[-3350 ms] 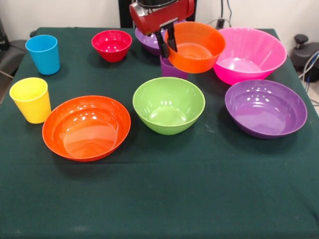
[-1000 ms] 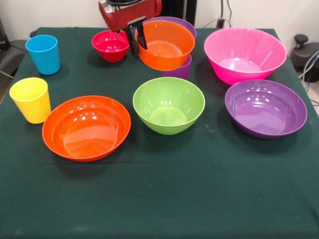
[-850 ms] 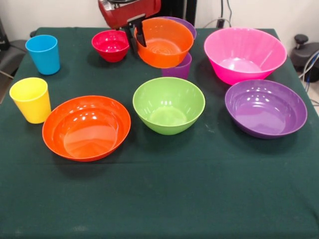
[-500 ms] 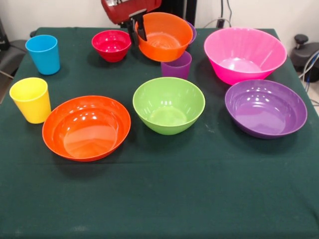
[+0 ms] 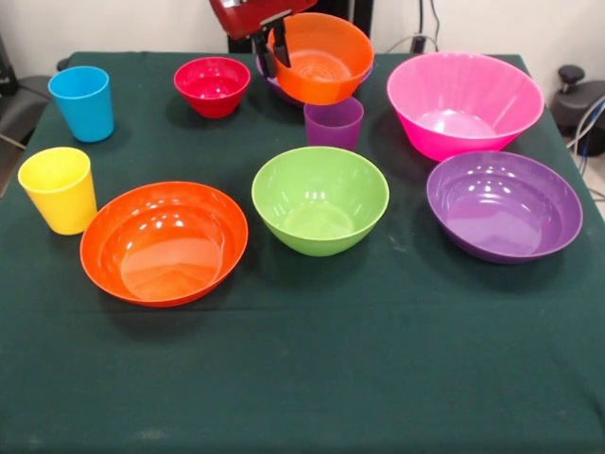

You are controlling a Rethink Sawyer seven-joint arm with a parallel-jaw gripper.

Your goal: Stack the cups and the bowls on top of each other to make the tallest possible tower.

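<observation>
My gripper [image 5: 271,49] is shut on the rim of the small orange bowl [image 5: 321,59] and holds it at the back of the table, over a purple bowl [image 5: 276,87] that is mostly hidden behind it. The purple cup [image 5: 334,123] stands just in front. The small red bowl [image 5: 212,85] is to the left. The green bowl [image 5: 319,199] sits in the middle, the wide orange bowl [image 5: 164,241] at front left. The pink bowl [image 5: 465,102] and second purple bowl [image 5: 504,204] are on the right. The blue cup [image 5: 82,102] and yellow cup [image 5: 60,189] stand at the left. No tower stands.
A dark green cloth [image 5: 312,378] covers the table. Cables and dark equipment [image 5: 579,99] lie beyond the right edge.
My gripper first carried the small orange bowl left from beside the pink bowl, then lifted it back and slightly right over the back purple bowl. The purple cup now shows fully.
</observation>
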